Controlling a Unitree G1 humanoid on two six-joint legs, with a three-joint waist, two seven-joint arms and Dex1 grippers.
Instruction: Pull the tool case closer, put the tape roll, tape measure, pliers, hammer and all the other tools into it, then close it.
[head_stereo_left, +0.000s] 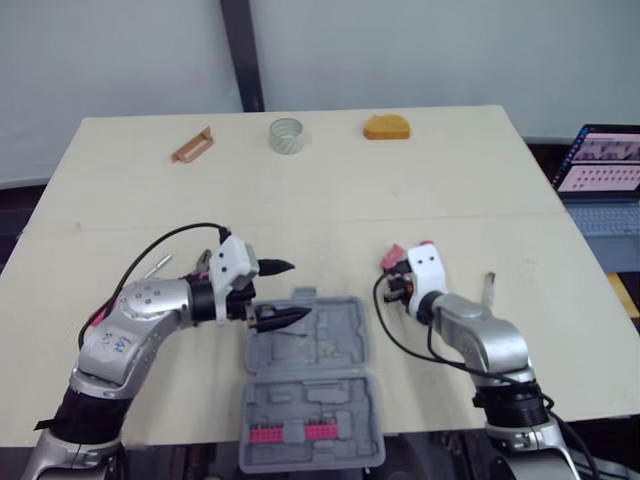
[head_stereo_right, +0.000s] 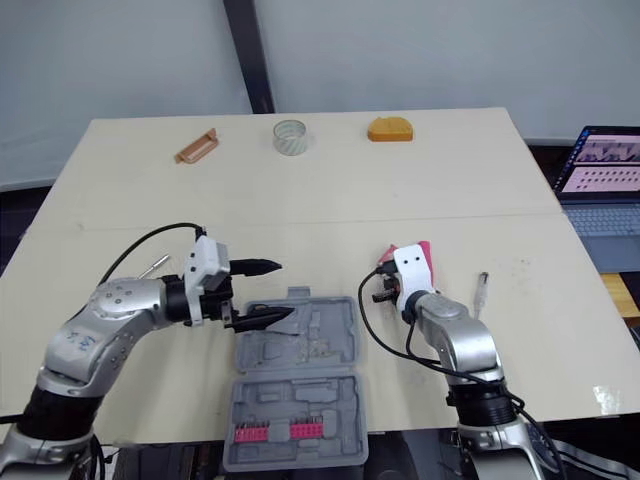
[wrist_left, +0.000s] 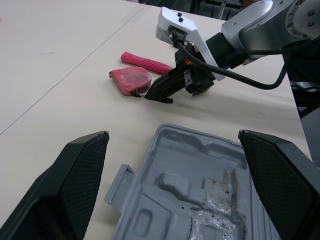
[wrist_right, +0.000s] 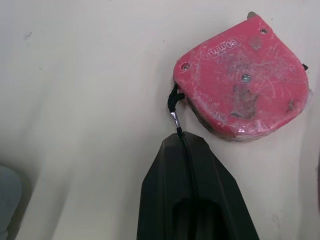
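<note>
The grey tool case (head_stereo_left: 335, 350) lies open near the table's front edge, its lid with pink bits (head_stereo_left: 290, 432) toward me. Just above the case's left side, my left gripper (head_stereo_left: 285, 291) is open and holds nothing. A red tape measure (wrist_right: 242, 90) lies on the table right of the case, with a pink handle (wrist_left: 145, 61) just beyond it. My right gripper (wrist_right: 181, 142) is shut on the tape measure's black strap (wrist_right: 173, 102). The tape roll (head_stereo_left: 286, 135) stands at the far edge.
An orange object (head_stereo_left: 387, 127) and a brown tool (head_stereo_left: 193, 146) lie at the far edge beside the roll. A screwdriver (head_stereo_left: 490, 285) lies right of my right arm. A metal tool (head_stereo_left: 160, 268) shows behind my left arm. A laptop (head_stereo_left: 600, 165) sits off the table's right side.
</note>
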